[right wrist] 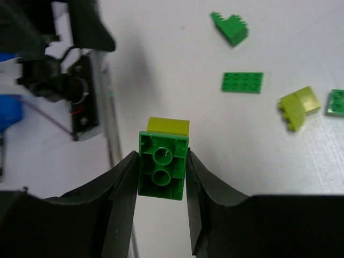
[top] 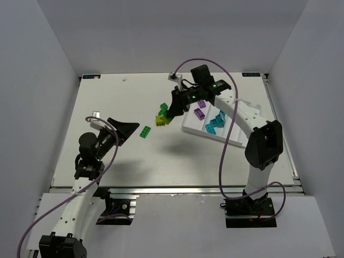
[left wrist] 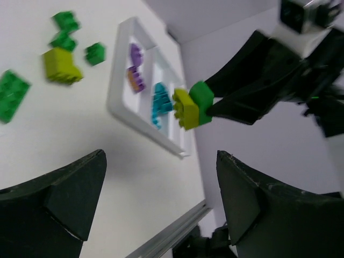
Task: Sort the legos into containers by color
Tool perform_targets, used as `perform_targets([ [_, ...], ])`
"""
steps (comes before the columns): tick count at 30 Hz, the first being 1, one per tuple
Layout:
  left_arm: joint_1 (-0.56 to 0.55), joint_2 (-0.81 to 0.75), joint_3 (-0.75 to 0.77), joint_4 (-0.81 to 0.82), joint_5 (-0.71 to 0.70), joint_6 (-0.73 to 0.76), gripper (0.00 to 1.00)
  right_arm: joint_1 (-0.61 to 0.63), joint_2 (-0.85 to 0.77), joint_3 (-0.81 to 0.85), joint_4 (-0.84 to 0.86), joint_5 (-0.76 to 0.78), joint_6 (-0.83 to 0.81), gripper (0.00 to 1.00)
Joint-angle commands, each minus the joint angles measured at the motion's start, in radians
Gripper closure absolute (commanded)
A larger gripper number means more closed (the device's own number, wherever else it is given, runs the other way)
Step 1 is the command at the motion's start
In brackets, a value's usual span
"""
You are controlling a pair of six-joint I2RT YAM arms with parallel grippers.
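Observation:
My right gripper (right wrist: pixel 161 164) is shut on a green lego (right wrist: pixel 163 167) with a yellow-green lego (right wrist: pixel 168 125) stuck to its far side, held above the table left of the tray; the pair also shows in the left wrist view (left wrist: pixel 192 105). In the top view the right gripper (top: pixel 170 114) hangs over loose legos. The white tray (top: pixel 189 128) holds purple legos (top: pixel 199 113) in one compartment and teal legos (top: pixel 214 124) in the one beside it. A flat green lego (top: pixel 145 131) lies near my open, empty left gripper (top: pixel 127 129).
Loose on the table are a yellow-green lego (left wrist: pixel 62 65), small green legos (left wrist: pixel 64 21) (left wrist: pixel 95 52) and the flat green lego (left wrist: pixel 12 95). The right arm (top: pixel 252 123) arches over the tray's right part. The table's near metal rail (top: pixel 172 188) runs along the front.

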Motion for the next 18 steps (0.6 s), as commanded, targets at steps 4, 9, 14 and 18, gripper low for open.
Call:
perform_targets([
  [4, -0.062, 0.016, -0.039, 0.482, 0.06, -0.131, 0.09, -0.068, -0.095, -0.116, -0.005, -0.528, -0.023, 1.0],
  [9, -0.257, 0.148, 0.019, 0.583, 0.014, -0.091, 0.12, -0.068, -0.155, -0.17, 0.101, -0.571, 0.083, 1.0],
  [14, -0.394, 0.278, 0.073, 0.611, -0.042, -0.03, 0.14, -0.076, -0.192, -0.196, 0.129, -0.574, 0.098, 1.0],
  [18, -0.415, 0.301, 0.094, 0.622, -0.056, -0.007, 0.14, -0.094, -0.221, -0.23, 0.158, -0.577, 0.147, 1.0],
])
